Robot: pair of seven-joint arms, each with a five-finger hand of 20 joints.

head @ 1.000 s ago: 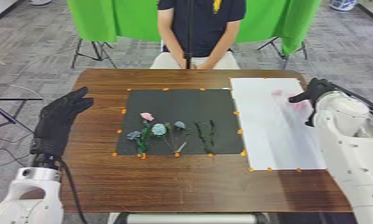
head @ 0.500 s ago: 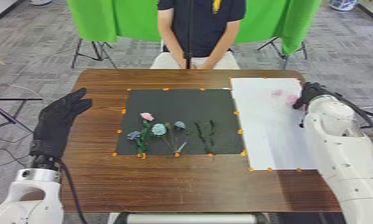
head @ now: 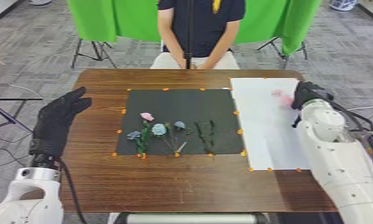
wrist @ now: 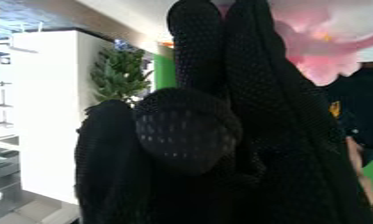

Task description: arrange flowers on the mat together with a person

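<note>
On the black mat (head: 169, 105) lie a pink flower (head: 147, 116), a pale blue flower (head: 158, 129), smaller bluish flowers (head: 180, 124) and green stems (head: 205, 135). More pink flowers (head: 278, 93) rest on the white mat. My right hand (head: 313, 93) is over that mat's far right part, just beside the pink blooms. In the right wrist view, large pink petals (wrist: 317, 45) appear close behind the straight fingers of my right hand (wrist: 280, 115), gripped by them. My left hand (head: 62, 114) is held open off the table's left edge.
Orange markers (head: 239, 131) line the edges of both mats on the brown table (head: 191, 185). A white sheet (head: 269, 145) forms the mat under the right arm. A person sits across the table, hands in the lap.
My right forearm has swung inward to the left, and the hand has turned so that it covers more of the white mat. The left hand and the flowers on the black mat are unchanged.
</note>
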